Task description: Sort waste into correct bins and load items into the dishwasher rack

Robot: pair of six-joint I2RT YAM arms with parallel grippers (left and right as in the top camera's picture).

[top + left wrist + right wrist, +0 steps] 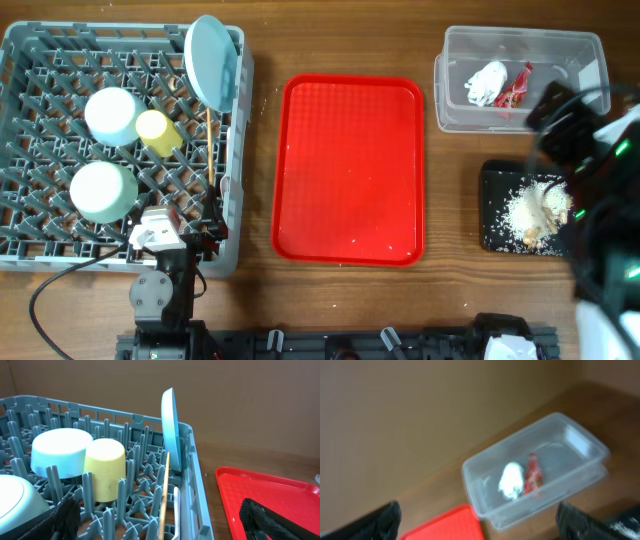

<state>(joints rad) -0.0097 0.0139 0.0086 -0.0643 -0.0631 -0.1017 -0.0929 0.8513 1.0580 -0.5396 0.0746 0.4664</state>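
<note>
The grey dishwasher rack (pixel 30 255) at left holds an upright light blue plate (pixel 210 58), two pale bowls (pixel 110 115) (pixel 102 190), a yellow cup (pixel 158 132) and chopsticks (pixel 211 145). My left gripper (pixel 178 238) is open and empty over the rack's near right corner. The left wrist view shows the plate (pixel 170 430), cup (pixel 106 467), a chopstick (pixel 164 495) and white fork (pixel 176 510) between its fingers (pixel 162 527). The clear tub (pixel 585 50) holds the tissue (pixel 487 84) and red wrapper (pixel 518 88). The black tray (pixel 494 205) holds food scraps (pixel 528 210). My right gripper (pixel 555 110) is open and empty (pixel 482 527) above the tub (pixel 580 445).
The red serving tray (pixel 350 170) lies between the rack and the bins, with nothing on it. It also shows in the left wrist view (pixel 280 495) and the right wrist view (pixel 450 525). My right arm hangs over part of the black tray.
</note>
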